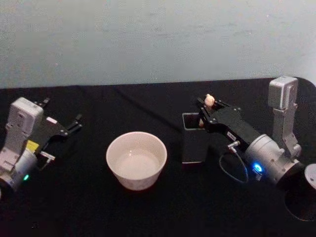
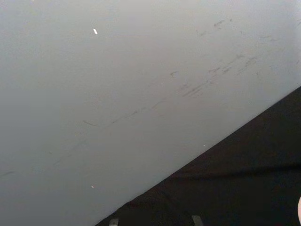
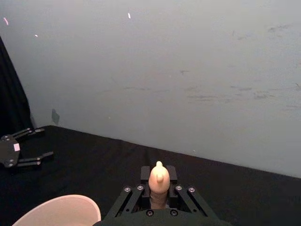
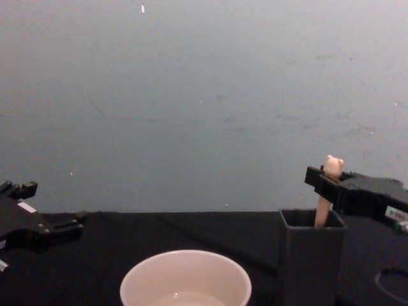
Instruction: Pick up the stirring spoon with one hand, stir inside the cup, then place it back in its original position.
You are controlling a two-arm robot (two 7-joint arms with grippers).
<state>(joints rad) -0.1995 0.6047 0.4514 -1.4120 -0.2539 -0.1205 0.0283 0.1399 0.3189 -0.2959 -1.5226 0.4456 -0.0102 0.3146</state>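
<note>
The stirring spoon (image 1: 209, 99) stands in the dark square holder (image 1: 193, 143), its beige handle and bear-head knob (image 4: 332, 164) sticking out above the rim. My right gripper (image 1: 205, 111) is shut on the handle just below the knob, as the right wrist view shows with the spoon (image 3: 159, 181) pinched between the fingers. The spoon's bowl is hidden inside the holder (image 4: 310, 255). The cream cup (image 1: 136, 160) sits left of the holder, apart from it, with nothing in it. My left gripper (image 1: 63, 111) rests open at the far left, away from the cup (image 4: 185, 280).
A black cloth (image 1: 148, 103) covers the table and a pale wall (image 1: 158, 39) stands behind it. The dark ring (image 1: 301, 202) and the pale round shape at the right edge are my right arm's own cable and joint. Open cloth lies between cup and left gripper.
</note>
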